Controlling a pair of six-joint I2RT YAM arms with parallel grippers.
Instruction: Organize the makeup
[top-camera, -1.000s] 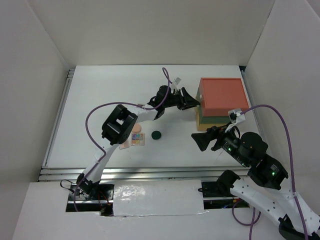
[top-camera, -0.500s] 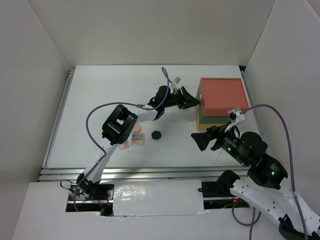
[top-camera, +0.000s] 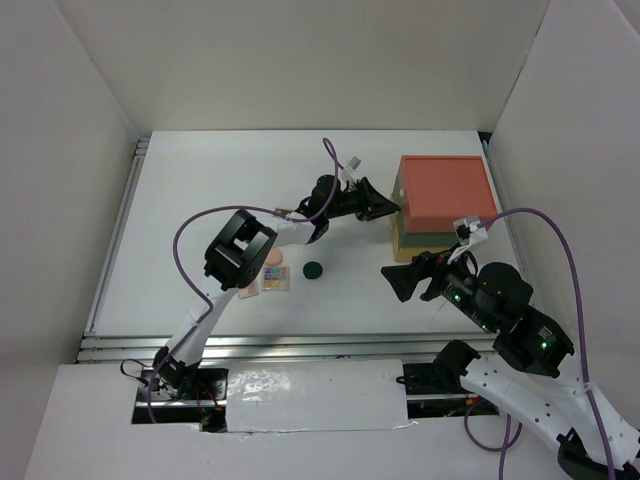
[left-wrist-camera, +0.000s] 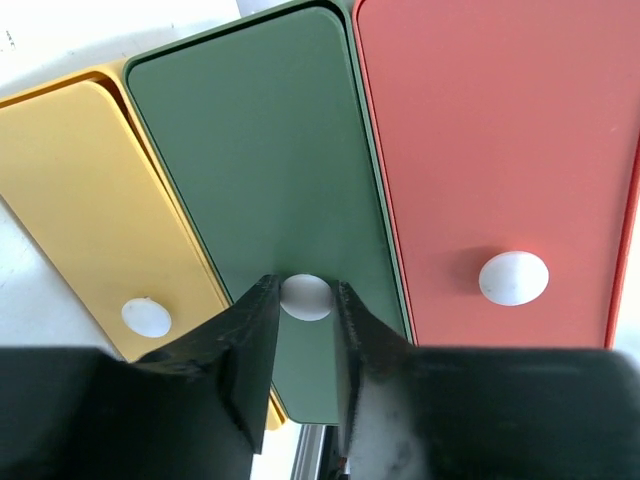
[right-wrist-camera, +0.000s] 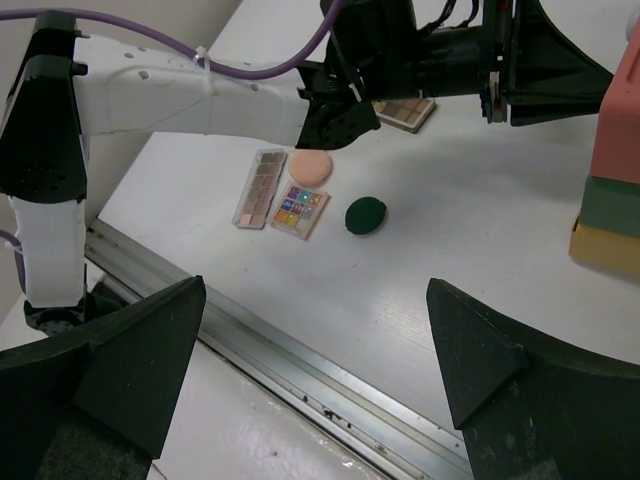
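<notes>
Left gripper (left-wrist-camera: 305, 330) at the drawer box's (top-camera: 440, 195) green drawer (left-wrist-camera: 270, 150) — fingers flanking its white knob (left-wrist-camera: 306, 297), gripping or not unclear — right gripper (right-wrist-camera: 312, 290), nearby, gapes wide, empty.

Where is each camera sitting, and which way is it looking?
Top: high behind the arms, looking down on the table; left arm and right arm show.
Left wrist: on the left arm, facing the green drawer; left pincer straddles its white knob.
Right wrist: on the right arm, looking across at the dark green disc and left arm; open right pincer shows.
Top and right wrist share that disc.
</notes>
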